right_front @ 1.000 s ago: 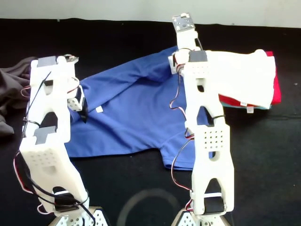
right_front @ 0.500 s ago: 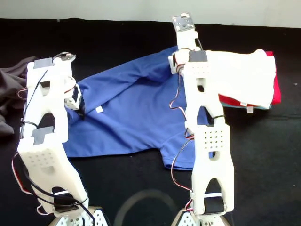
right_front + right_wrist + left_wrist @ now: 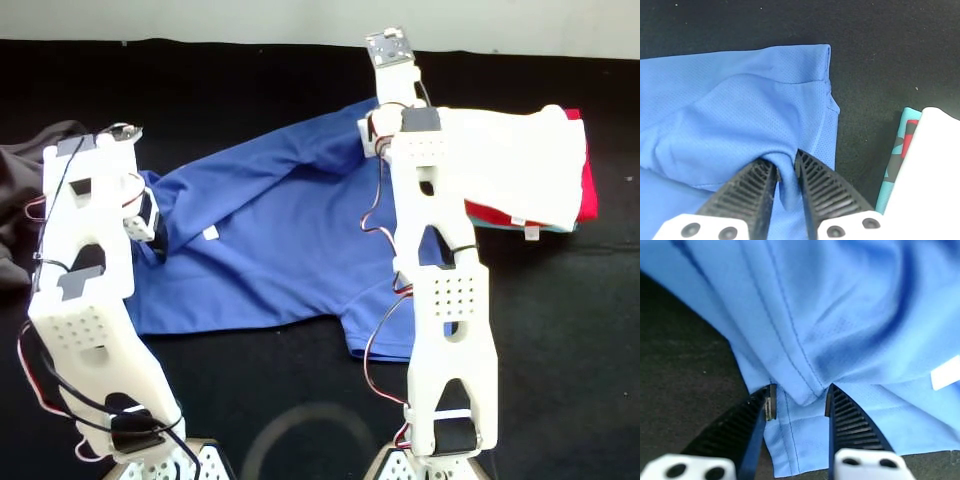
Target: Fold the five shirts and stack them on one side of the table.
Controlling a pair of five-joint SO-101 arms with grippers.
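**Pinched at One Point, Set for the Fold**

Shows the blue shirt (image 3: 270, 230) spread across the centre of the black table (image 3: 560, 320), held in one place. At centre left of the high view, finds the left gripper (image 3: 799, 402) with jaws a little apart, a thick ridge of the shirt's edge bunched between them. At upper centre, finds the right gripper (image 3: 786, 167) with jaws pressed nearly together, pinching a tuck of cloth near a sleeve's hem. Places the stack of folded shirts (image 3: 530, 170), white over red and teal, at upper right, just beside the blue cloth. Leaves a dark shirt (image 3: 20, 180) crumpled at the left edge.

To fold well, by the look of it: lift both holds together and level, so as not to skew the cloth. Carry the held edge over the body of the shirt in one arc, keeping light tension between the two grips. Watch the left hold, not yet closed. Steer clear of the stack on the way. Let go only once the edges line up.
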